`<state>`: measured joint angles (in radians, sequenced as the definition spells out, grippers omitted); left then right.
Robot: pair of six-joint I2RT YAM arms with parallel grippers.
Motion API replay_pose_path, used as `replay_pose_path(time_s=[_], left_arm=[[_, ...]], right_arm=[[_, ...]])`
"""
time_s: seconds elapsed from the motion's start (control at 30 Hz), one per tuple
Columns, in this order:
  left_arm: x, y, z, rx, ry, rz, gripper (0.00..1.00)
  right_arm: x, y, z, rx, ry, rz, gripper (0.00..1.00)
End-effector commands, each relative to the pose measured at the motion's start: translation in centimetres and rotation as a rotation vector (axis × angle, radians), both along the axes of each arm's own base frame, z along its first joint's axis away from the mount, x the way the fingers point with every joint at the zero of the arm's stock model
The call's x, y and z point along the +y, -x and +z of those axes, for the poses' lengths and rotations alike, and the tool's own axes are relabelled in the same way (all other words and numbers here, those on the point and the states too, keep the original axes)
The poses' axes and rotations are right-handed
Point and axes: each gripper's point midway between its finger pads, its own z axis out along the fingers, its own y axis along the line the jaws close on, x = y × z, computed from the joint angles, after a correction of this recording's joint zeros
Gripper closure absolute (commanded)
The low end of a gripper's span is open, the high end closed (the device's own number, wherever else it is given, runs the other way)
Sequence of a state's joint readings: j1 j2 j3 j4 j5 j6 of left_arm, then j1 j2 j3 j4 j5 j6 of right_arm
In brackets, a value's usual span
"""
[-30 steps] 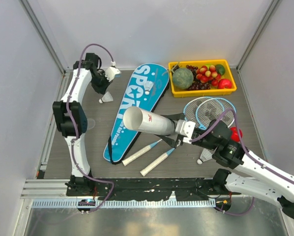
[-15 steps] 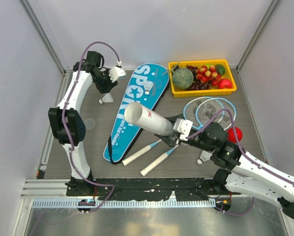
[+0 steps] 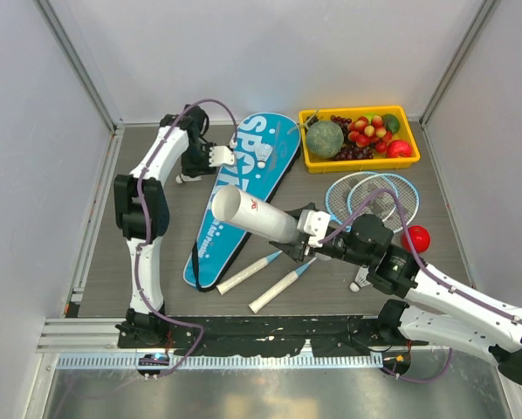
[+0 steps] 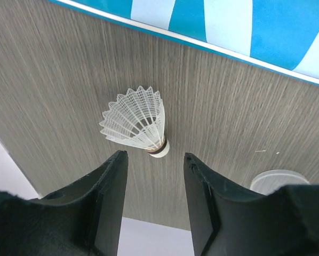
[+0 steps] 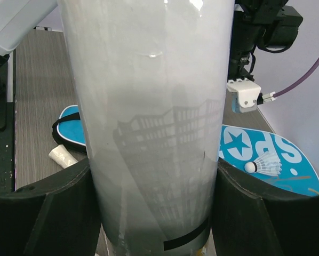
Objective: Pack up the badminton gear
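Since a second ago the left gripper (image 3: 195, 164) has parted its fingers and its arm has folded in toward the blue bag (image 3: 210, 237), while the right arm has carried the white tube (image 3: 257, 218) a little further left. From above, the right gripper (image 3: 306, 232) is clamped round the tube near its closed end and holds it tilted, the open mouth raised over the bag's middle. A shuttlecock (image 3: 185, 177) lies on the table (image 3: 331, 297) just beside the left gripper. A second shuttlecock (image 3: 263, 155) rests on the bag's broad end, and a third shuttlecock (image 3: 362, 282) sits by the right arm, partly hidden by it. Two rackets (image 3: 366, 194) lie overlapping, heads near the yellow tray (image 3: 361, 165) of fruit and white handles reaching toward the bag; the right arm and tube cover part of their shafts. A red fruit (image 3: 415, 237) sits beside the racket heads. In the left wrist view the two black fingers (image 4: 109, 197) stand apart with nothing between them. The shuttlecock lies on its side on the wood grain just past their tips, the bag's edge crosses the top, and a pale round disc (image 4: 274, 180) peeks out behind one finger. In the right wrist view the tube fills the centre, pinched between both dark fingers (image 5: 42, 213), and blocks much of the table. To one side shows the bag's lettered end with the second shuttlecock on it, to the other its narrow end and a racket handle tip.
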<state>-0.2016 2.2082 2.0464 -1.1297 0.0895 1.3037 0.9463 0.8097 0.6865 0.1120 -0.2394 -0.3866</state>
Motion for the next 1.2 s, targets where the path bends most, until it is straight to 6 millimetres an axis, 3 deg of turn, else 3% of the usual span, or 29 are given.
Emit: replay_pose_path(time_s=[0.0, 0.4, 0.67, 0.97, 1.0, 1.1, 1.17], left_arm=[[-0.1, -1.7, 0.4, -0.066, -0.042, -0.117, 0.50], [-0.3, -2.4, -2.5, -0.032, -0.092, -0.167, 0.51], [2.6, -2.4, -3.6, -0.020, -0.193, -0.096, 0.62], [4.3, -2.0, -4.5, 0.010, -0.213, -0.045, 0.68], [4.4, -2.1, -4.4, 0.007, -0.214, -0.038, 0.72], [4.5, -2.2, -3.8, -0.006, -0.199, -0.005, 0.97], [4.4, -2.3, -3.2, -0.021, -0.170, 0.031, 1.00]], right_arm=[[0.3, 0.2, 5.4, -0.092, -0.121, 0.018, 0.69], [0.1, 0.3, 5.6, -0.116, -0.111, 0.017, 0.68], [-0.3, 0.4, 5.9, -0.128, -0.116, 0.013, 0.69], [-0.1, 0.2, 5.8, -0.140, -0.110, 0.012, 0.69], [0.0, 0.2, 5.8, -0.139, -0.108, 0.015, 0.68], [0.2, 0.2, 5.6, -0.137, -0.105, 0.018, 0.69], [0.1, 0.2, 5.8, -0.136, -0.110, 0.017, 0.68]])
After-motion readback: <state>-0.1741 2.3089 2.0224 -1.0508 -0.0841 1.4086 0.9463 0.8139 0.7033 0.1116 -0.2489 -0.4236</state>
